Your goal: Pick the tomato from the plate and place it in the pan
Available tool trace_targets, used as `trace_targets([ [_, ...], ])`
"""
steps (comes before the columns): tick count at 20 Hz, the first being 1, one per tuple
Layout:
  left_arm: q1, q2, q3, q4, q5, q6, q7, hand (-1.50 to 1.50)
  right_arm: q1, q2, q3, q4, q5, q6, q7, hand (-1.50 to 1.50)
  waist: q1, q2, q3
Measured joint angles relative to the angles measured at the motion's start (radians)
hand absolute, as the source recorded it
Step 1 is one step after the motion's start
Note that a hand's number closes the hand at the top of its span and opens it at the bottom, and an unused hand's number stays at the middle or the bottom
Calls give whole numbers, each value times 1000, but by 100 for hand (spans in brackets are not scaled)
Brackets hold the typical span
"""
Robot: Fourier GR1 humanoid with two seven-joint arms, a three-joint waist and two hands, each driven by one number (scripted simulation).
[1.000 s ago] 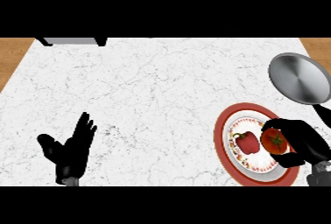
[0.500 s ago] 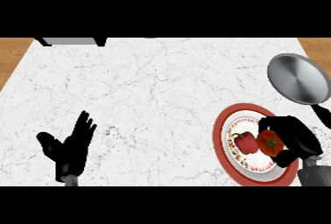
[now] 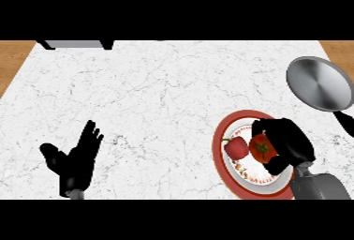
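Observation:
A red tomato [image 3: 262, 147] with a green stem sits on the red-rimmed white plate [image 3: 228, 123] at the lower right. My right hand [image 3: 287, 143] covers the plate's right half, its fingers and thumb curled round the tomato. Just left of the tomato a second red vegetable [image 3: 236, 148] lies on the plate. The grey steel pan [image 3: 319, 83] rests at the right edge, above the plate, with its black handle [image 3: 345, 123] pointing down. At the lower left my left hand [image 3: 75, 157] rests open, fingers up.
The white marble counter [image 3: 159, 93] fills the view, with wooden floor strips at both upper corners. A grey object with black legs [image 3: 76, 44] stands at the counter's far left edge.
My right hand has shifted left over the plate with the tomato. The left hand has stayed still.

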Motion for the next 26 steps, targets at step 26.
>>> trace_targets([
  [26, 11, -12, 10, -19, -21, -23, 17, 0, -322, -69, -446, 77, -234, -156, 62, 150, 16, 8, 4],
])
